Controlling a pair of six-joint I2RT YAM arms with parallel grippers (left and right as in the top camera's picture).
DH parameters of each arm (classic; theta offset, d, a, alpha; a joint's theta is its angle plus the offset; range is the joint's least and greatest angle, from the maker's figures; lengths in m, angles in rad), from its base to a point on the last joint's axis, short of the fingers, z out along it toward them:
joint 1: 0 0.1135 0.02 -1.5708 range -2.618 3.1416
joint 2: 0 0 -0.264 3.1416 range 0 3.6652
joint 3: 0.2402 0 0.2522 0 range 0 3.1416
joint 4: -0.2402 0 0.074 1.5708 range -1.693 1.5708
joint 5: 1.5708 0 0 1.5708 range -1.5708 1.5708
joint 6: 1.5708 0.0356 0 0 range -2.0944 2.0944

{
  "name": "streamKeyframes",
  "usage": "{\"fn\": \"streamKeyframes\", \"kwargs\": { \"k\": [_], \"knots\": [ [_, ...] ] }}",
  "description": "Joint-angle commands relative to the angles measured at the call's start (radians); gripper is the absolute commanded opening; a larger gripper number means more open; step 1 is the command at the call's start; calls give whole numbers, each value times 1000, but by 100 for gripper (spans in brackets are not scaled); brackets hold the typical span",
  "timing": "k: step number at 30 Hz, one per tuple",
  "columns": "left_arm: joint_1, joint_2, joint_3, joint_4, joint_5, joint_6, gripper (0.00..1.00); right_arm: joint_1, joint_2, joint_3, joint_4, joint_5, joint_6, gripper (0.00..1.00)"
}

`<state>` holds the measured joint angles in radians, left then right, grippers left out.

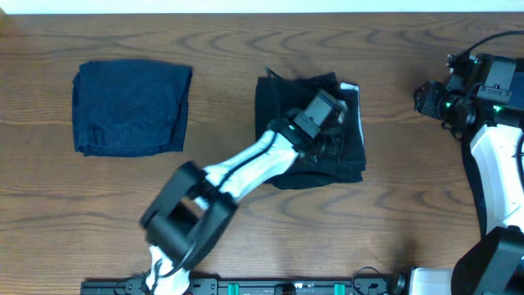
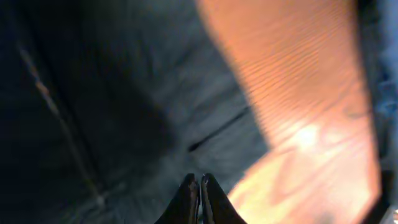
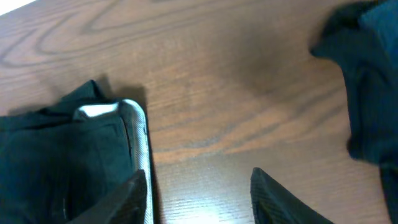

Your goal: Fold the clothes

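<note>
A black garment with a pale inner edge lies roughly folded at the table's middle. My left gripper is over its right part. In the left wrist view the jaws are shut, tips together just above dark fabric, with nothing seen between them. A dark navy garment lies folded at the left. My right gripper is at the far right, away from both. Its jaws are open and empty over bare wood, with the black garment to their left.
The wooden table runs to a pale back edge. The right arm's white forearm is at the right edge. A dark fabric-like shape fills the right side of the right wrist view.
</note>
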<state>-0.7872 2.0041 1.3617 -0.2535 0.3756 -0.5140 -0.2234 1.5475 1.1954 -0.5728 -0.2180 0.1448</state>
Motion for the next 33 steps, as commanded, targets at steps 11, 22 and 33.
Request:
{"fn": "streamKeyframes", "kwargs": {
  "k": [11, 22, 33],
  "knots": [
    [71, 94, -8, -561, -121, 192, 6, 31, -3, -3, -27, 3, -4, 68],
    [237, 60, 48, -788, -590, 259, 6, 148, -2, -3, -71, -153, -92, 44],
    [239, -216, 113, -682, -405, 221, 7, 311, 9, -22, -243, -156, -101, 22]
  ]
}}
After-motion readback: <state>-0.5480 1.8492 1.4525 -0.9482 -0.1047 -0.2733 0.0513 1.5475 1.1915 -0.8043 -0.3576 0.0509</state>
